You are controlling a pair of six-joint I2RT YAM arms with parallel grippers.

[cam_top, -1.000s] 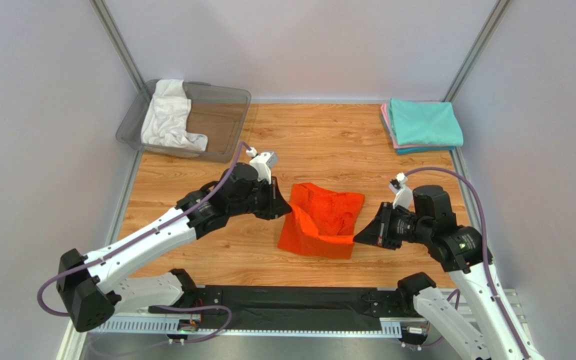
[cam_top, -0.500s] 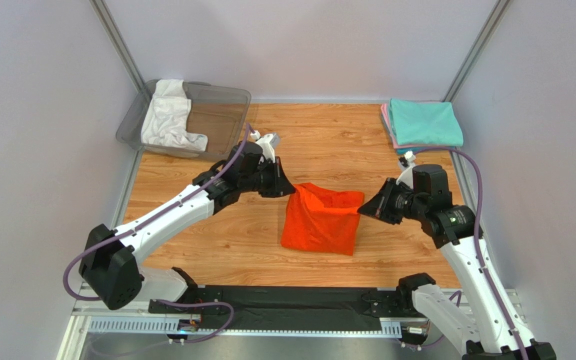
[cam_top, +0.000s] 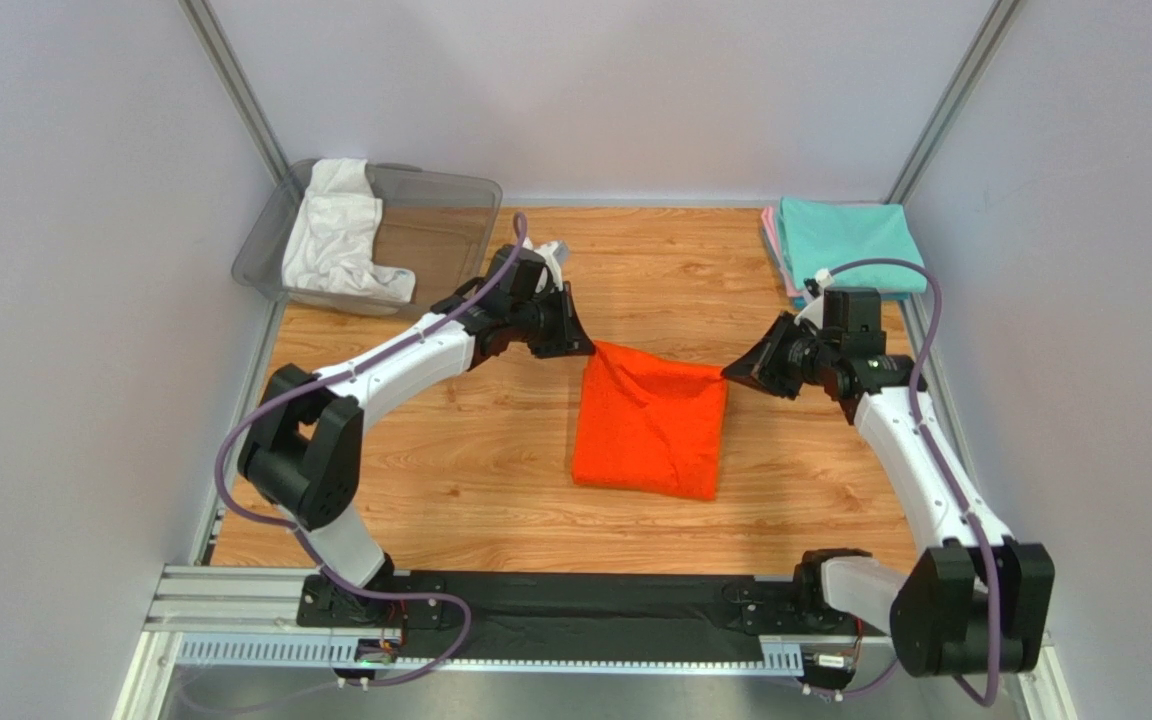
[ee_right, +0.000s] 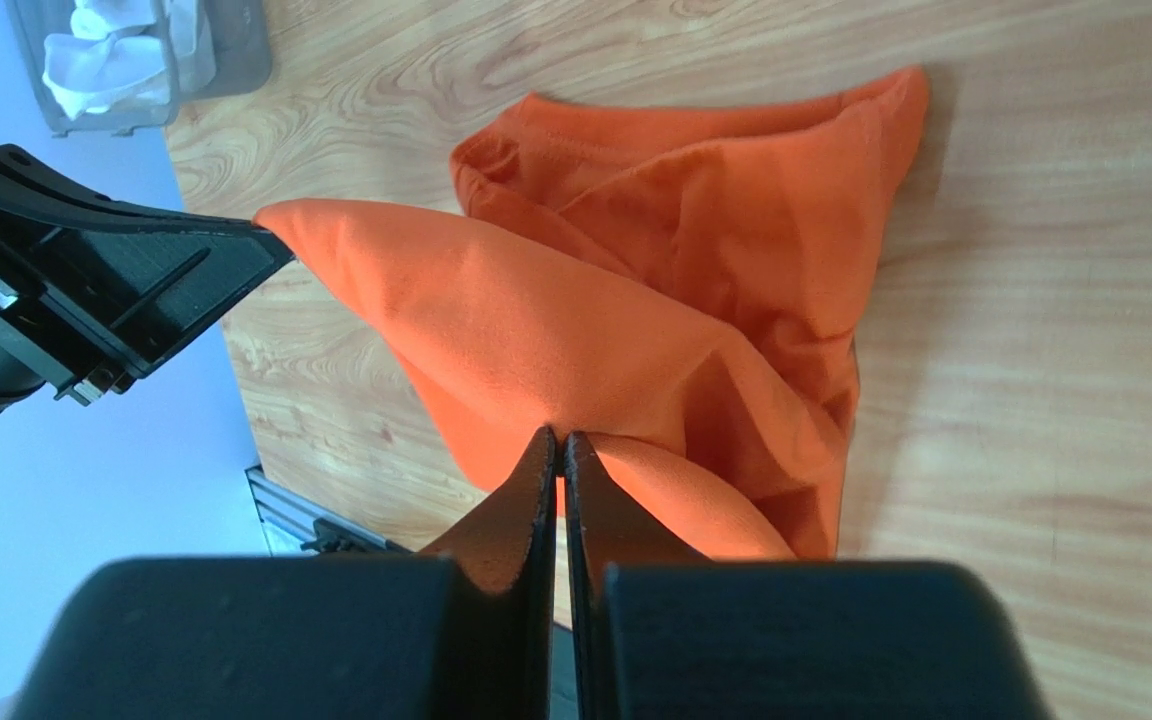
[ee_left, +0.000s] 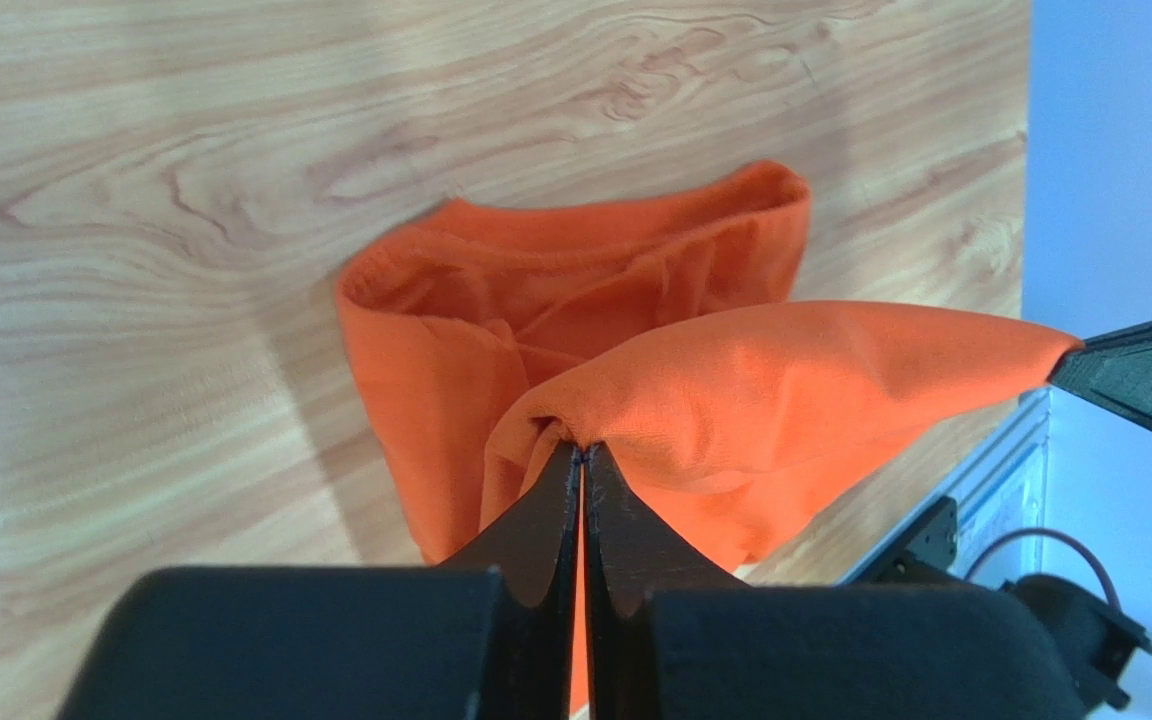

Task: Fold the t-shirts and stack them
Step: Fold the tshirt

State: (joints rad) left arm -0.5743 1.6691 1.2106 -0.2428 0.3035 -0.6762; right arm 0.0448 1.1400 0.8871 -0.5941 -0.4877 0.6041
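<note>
Orange tee [cam_top: 650, 428] sits mid-table, folded to a rough rectangle, w/ its far edge lifted between the two grippers. L gripper [cam_top: 579, 342] has the tee's 11 o'clock corner. Wrist cam shows its fingers [ee_left: 537, 525] pressed together w/ cloth trapped right at the tips. R gripper [cam_top: 736, 369] has the 1 o'clock corner the same way, fingers [ee_right: 515, 510] closed on a bunched fold. The held edge runs taut between them. The rest drapes down onto the wooden table [cam_top: 657, 270] toward 6 o'clock.

Risks as I read it:
- **Slip:** both pinches are out at the fingertips w/ little cloth in. Any extra pull apart could slip a corner out and the fold collapses.
- **Lumpy fold:** the layers under the top edge look loose and rumpled in both wrist views. An uneven lay-down prob leaves it crooked.
- **Skew:** if one side leads the other, the rectangle skews.
- **Stack bump:** the teal tee [cam_top: 850, 245] on the pink tee [cam_top: 766, 237] is at 1 o'clock, near the R gripper. A wide swing could nudge that stack.

Can't tell how many layers each pinch holds. Sleeves and collar are buried inside the fold. White tee [cam_top: 334, 233] lies crumpled in the grey bin [cam_top: 455, 195] at 10 o'clock, shape unclear. Pink tee shows only as a thin edge.
</note>
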